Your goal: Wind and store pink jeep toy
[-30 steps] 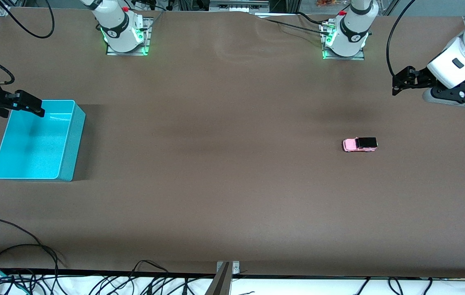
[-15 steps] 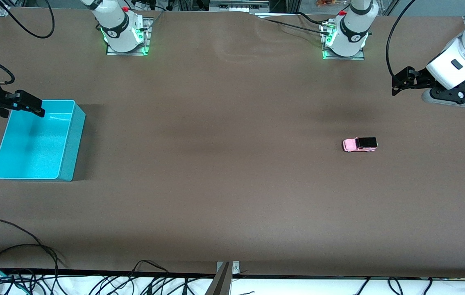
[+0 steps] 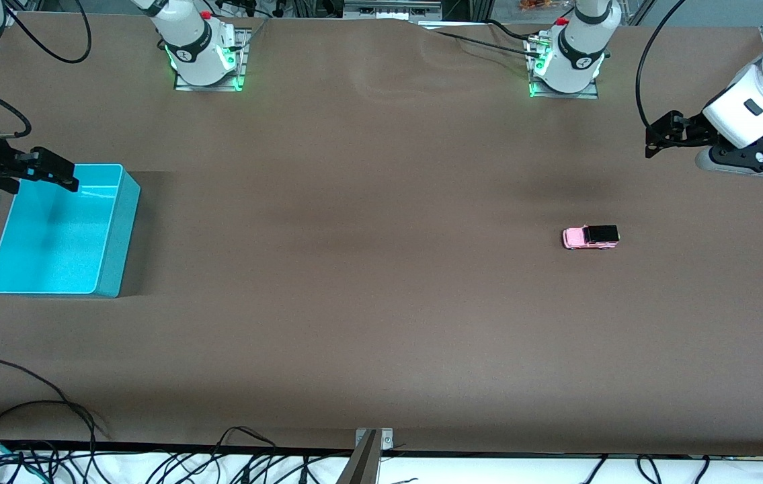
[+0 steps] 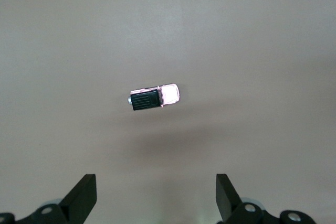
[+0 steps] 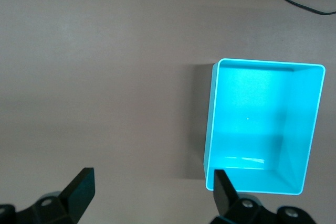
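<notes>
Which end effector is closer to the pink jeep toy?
The left end effector, up in the air toward the left arm's end of the table, where the pink jeep toy stands. The right end effector is over the turquoise bin.

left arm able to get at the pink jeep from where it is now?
Probably yes. The pink jeep toy sits alone on bare table toward the left arm's end, nothing touching it. The left gripper hangs open in the air, nothing between it and the toy, which its wrist view shows unobstructed.
</notes>
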`<action>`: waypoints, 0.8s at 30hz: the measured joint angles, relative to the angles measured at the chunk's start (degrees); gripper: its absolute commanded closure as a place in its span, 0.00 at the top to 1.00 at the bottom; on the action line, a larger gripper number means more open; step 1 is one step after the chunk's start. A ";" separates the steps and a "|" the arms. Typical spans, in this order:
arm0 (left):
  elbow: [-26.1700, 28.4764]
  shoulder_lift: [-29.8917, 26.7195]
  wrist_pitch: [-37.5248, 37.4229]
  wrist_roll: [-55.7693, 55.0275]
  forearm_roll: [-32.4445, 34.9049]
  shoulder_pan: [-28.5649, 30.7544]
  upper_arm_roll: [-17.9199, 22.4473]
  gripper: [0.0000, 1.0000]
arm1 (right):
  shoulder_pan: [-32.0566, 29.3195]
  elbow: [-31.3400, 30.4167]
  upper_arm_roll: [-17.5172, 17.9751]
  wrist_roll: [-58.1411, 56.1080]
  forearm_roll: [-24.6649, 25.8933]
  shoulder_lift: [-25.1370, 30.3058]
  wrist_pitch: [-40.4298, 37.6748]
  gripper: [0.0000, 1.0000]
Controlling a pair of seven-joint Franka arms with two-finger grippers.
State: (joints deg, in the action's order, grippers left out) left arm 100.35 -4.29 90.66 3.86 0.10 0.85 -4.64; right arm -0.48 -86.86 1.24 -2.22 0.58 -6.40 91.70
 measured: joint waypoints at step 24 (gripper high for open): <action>1.20 0.15 1.08 4.88 0.00 -0.15 -0.18 1.00 | -0.04 0.00 -0.03 0.00 0.00 0.00 0.00 1.00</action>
State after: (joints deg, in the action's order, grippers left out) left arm 101.54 -4.14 91.74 8.74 0.11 0.70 -4.82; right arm -0.52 -86.85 1.21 -2.22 0.58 -6.40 91.70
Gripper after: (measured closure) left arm 0.000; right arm 0.000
